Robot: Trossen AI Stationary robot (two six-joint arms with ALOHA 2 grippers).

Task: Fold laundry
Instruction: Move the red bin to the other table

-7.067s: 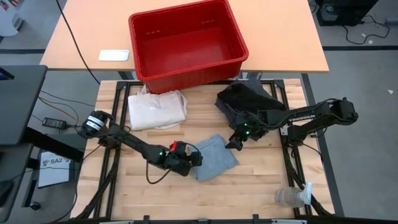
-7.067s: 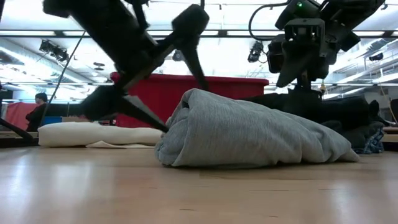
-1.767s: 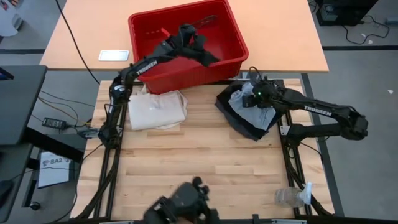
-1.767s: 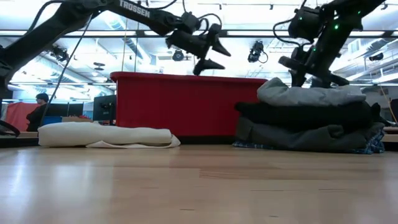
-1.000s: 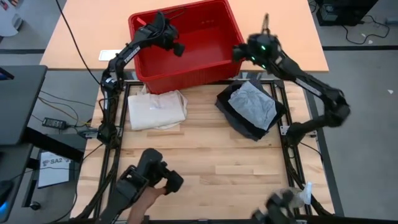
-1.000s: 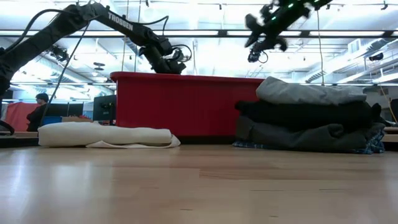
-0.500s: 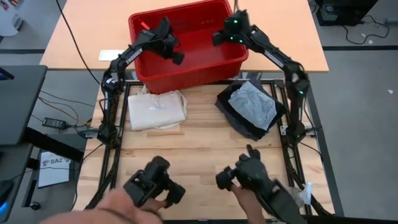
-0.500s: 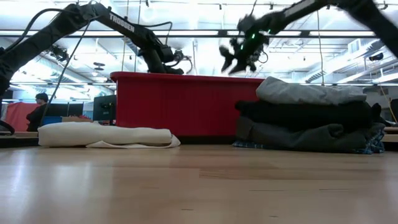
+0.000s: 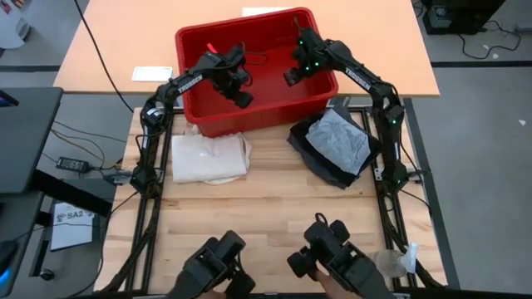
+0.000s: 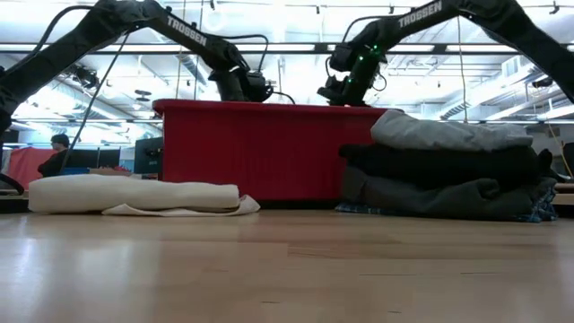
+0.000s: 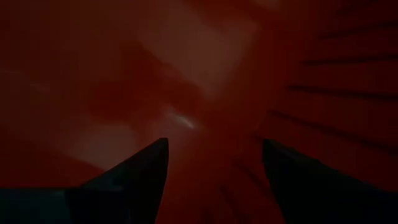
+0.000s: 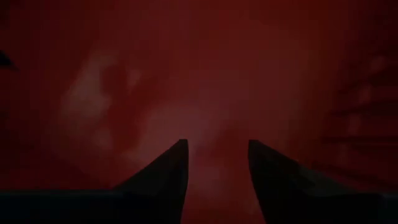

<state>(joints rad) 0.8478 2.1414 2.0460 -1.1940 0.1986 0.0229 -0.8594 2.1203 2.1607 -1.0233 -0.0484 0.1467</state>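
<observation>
Item: folded laundry [image 9: 337, 145] stacked on worktop [image 9: 274, 216] right of red bin [image 9: 258, 62], both grippers, left [image 9: 237, 87] and right [image 9: 291, 75], inside the bin, jaws apart on nothing; risk: arms catch the bin wall, dragging it against the stack.

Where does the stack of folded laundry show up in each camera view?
High view: stack of folded laundry right of centre, light grey T-shirt on top.
Low view: right side, grey T-shirt uppermost.
Left wrist view: not in it.
Right wrist view: not in it.
Shared landmark: the red bin, beside the stack in both table views; its red inside fills both wrist views.
</observation>
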